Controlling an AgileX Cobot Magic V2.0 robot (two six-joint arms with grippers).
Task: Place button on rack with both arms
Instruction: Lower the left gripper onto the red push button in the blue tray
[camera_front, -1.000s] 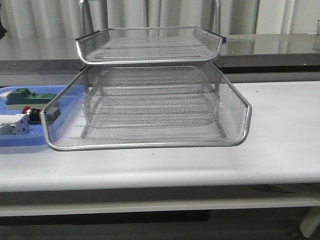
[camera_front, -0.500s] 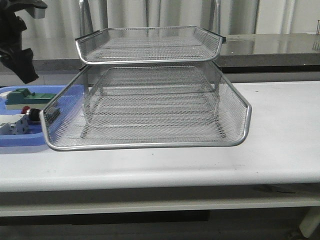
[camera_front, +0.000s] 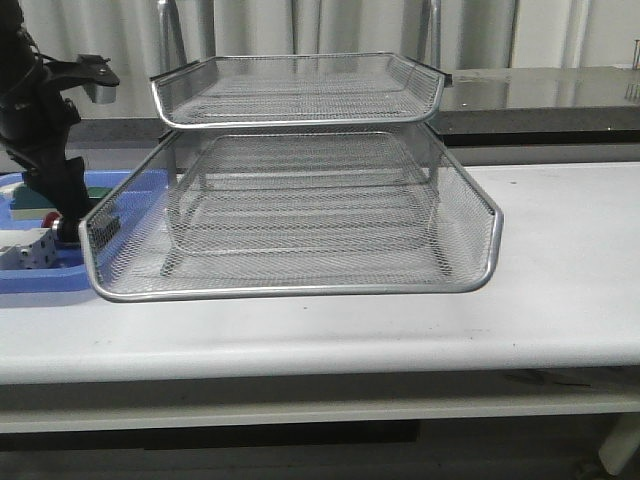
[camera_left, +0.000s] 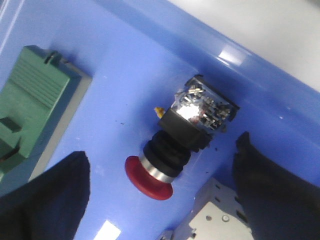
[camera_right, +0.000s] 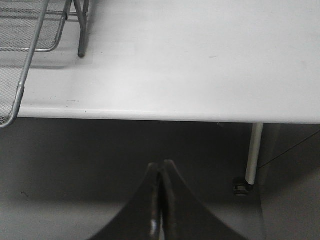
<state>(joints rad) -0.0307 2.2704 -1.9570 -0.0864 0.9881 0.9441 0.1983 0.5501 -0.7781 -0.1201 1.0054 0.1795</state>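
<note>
Open left hand (camera_left: 160, 200) straddles the button (camera_left: 175, 150) in blue tray (camera_left: 125, 65)

White table (camera_front: 560, 300): rack (camera_front: 300, 285), blue tray (camera_front: 40, 285)

Red-headed button (camera_left: 167, 160), blue tray (camera_left: 150, 60), green block (camera_left: 30, 100), silver-mesh rack (camera_front: 290, 215).
</note>
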